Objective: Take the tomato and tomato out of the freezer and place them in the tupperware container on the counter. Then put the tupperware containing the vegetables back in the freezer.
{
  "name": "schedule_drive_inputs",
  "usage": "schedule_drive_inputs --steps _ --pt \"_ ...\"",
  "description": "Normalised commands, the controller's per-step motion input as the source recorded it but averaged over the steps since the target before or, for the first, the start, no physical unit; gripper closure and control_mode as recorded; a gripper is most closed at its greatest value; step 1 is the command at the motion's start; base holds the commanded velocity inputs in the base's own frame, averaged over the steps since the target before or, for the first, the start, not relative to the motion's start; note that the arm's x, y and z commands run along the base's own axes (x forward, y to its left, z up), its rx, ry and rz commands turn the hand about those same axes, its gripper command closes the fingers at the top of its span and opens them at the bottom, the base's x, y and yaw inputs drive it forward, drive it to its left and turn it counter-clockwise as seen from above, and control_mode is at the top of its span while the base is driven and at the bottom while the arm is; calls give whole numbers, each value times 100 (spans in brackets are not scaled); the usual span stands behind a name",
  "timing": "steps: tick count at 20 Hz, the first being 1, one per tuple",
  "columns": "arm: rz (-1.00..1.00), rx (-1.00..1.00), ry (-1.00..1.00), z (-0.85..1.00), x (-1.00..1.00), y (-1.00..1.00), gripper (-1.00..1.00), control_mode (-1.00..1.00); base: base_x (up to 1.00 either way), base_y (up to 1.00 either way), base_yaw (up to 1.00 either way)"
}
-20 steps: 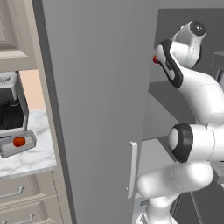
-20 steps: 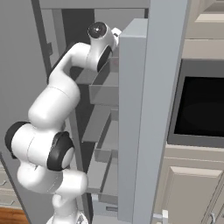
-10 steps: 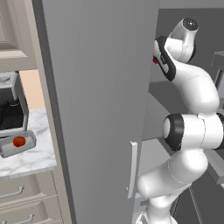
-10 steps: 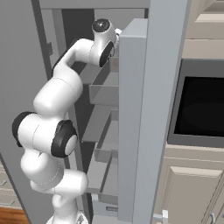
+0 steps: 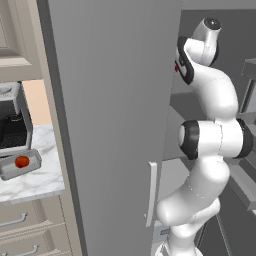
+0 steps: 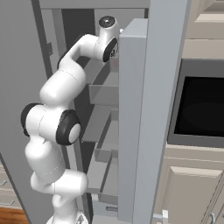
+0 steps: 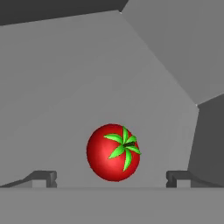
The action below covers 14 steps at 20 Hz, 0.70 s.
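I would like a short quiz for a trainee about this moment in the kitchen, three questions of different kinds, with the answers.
1. True or false: the bright red round tomato with the green stem is already clamped between the jaws.
2. What lies in the small shallow grey tupperware tray on the white marble counter? A) nothing B) a smooth orange-red tomato C) a spoon
3. Fill in: in the hand view, the red tomato rests on a grey shelf inside the tall grey ____.

Key: 1 false, the gripper is open, fingertips apart on either side of it. 2 B. 3 freezer.
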Motion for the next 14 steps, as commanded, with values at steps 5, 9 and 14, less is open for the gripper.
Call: schedule_drive_inputs --steps 5,9,14 --pt "0 2 6 -5 13 -6 -100 -100 0 0 0" --pt "0 2 6 -19 0 0 -100 -100 0 0 0" --pt "0 6 8 -16 0 0 -100 -100 0 0 0"
